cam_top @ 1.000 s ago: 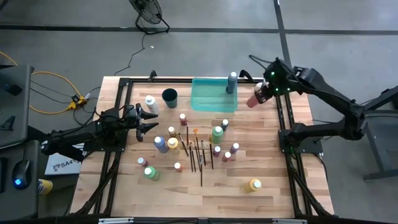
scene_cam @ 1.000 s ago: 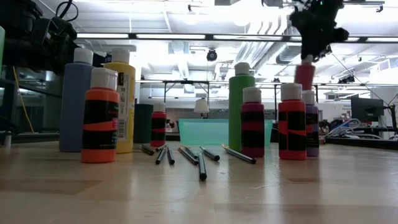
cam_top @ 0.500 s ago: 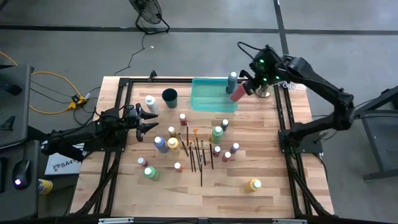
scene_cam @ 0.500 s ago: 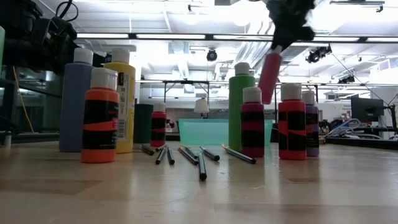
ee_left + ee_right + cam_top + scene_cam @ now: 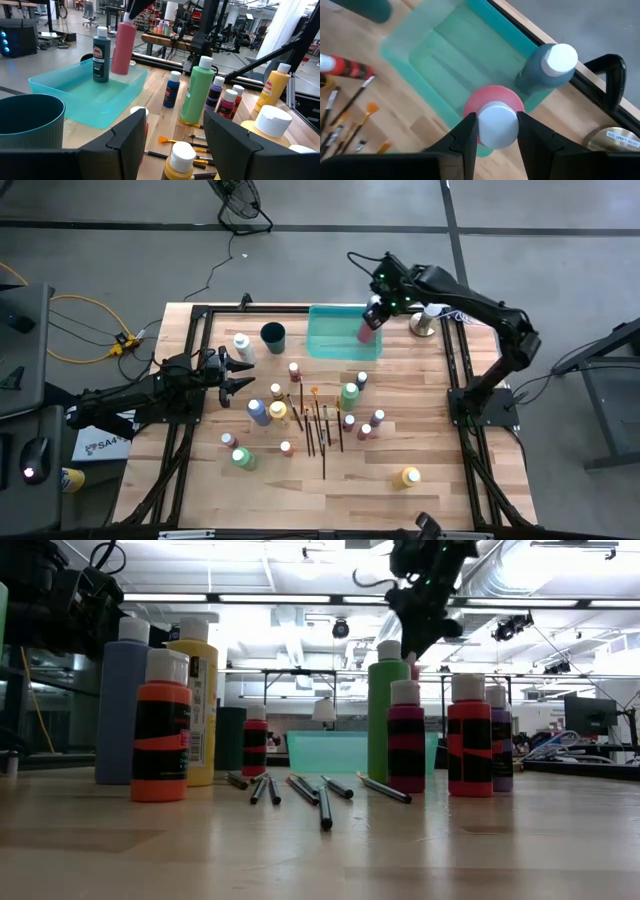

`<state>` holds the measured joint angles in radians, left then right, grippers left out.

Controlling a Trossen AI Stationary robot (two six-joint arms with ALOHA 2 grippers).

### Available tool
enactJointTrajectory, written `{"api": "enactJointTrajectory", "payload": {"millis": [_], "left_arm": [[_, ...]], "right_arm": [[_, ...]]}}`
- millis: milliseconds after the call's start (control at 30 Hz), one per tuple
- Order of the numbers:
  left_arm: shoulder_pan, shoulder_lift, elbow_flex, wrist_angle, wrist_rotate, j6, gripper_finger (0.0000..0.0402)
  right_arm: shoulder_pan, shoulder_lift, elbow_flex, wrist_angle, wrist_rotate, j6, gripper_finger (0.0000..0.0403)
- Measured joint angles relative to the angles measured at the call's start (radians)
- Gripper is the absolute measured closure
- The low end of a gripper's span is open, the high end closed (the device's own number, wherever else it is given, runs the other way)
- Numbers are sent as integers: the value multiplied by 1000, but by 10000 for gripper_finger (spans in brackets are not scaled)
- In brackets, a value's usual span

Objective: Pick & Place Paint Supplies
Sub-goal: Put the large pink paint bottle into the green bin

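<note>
Low cam mostly loses the pink paint bottle (image 5: pixel 414 670) behind the tall green bottle (image 5: pixel 385 720), top centre. Right wrist cam shows its pale cap (image 5: pixel 494 124), pink body visible around it. The dark teal bottle (image 5: pixel 374 306) is tucked under the arm, upper middle overhead.

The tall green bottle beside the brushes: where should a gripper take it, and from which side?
Grip the green bottle at its pale cap and neck, coming straight down. It stands upright and taller than the neighbouring bottles, with brushes close alongside, so a side approach looks cramped.
</note>
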<state>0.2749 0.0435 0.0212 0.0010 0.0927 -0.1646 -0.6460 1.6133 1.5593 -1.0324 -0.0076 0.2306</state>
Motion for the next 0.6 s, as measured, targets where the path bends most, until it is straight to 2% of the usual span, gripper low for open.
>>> {"api": "enactJointTrajectory", "payload": {"millis": [267,600], "left_arm": [[0,0,0,0,0,0,208],[0,0,0,0,0,0,208]], "right_arm": [[0,54,0,14,36,-31,293],[-1,57,0,12,77,-219,293]]}}
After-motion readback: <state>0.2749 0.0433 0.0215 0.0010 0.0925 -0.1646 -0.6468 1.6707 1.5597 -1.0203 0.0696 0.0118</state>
